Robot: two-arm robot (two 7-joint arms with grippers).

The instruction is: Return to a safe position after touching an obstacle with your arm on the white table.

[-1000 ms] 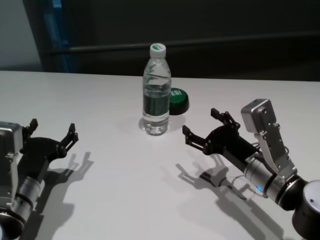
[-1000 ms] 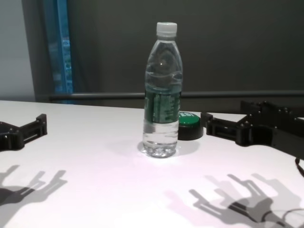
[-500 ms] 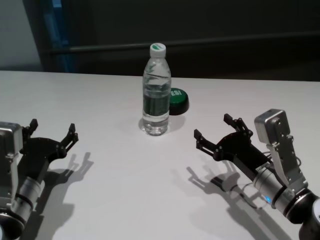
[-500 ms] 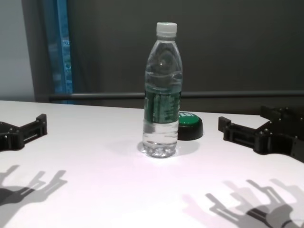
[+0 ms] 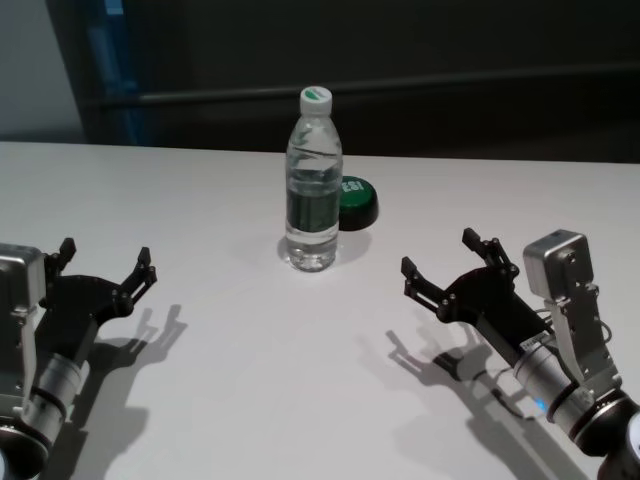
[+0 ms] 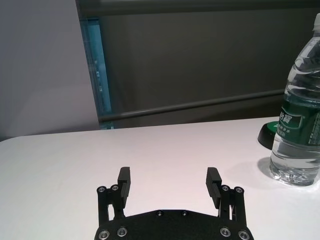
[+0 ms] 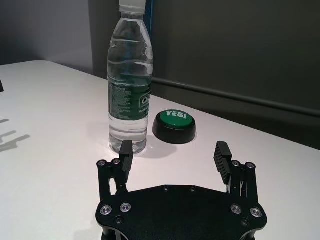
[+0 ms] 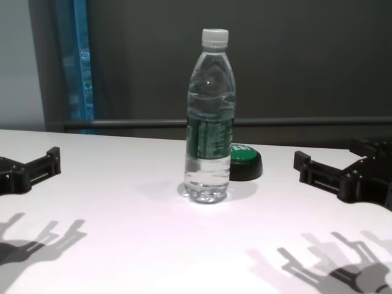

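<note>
Currently in the retreat step. Head view: bottle (image 5: 314,180) upright mid-bench toward the far edge, green button (image 5: 354,200) just behind it. Right gripper (image 5: 459,267) well apart from the bottle, toward the right near corner, fingers wide open, holding nothing. Left gripper (image 5: 104,265) parked by the left near corner, also spread and empty. Right wrist view: open fingers (image 7: 125,154) aimed at bottle (image 7: 130,80), clear gap. Chest view: both grippers low over the bench (image 8: 122,245). Next, I'd judge: pull the right arm straight back, no sideways sweep.
</note>
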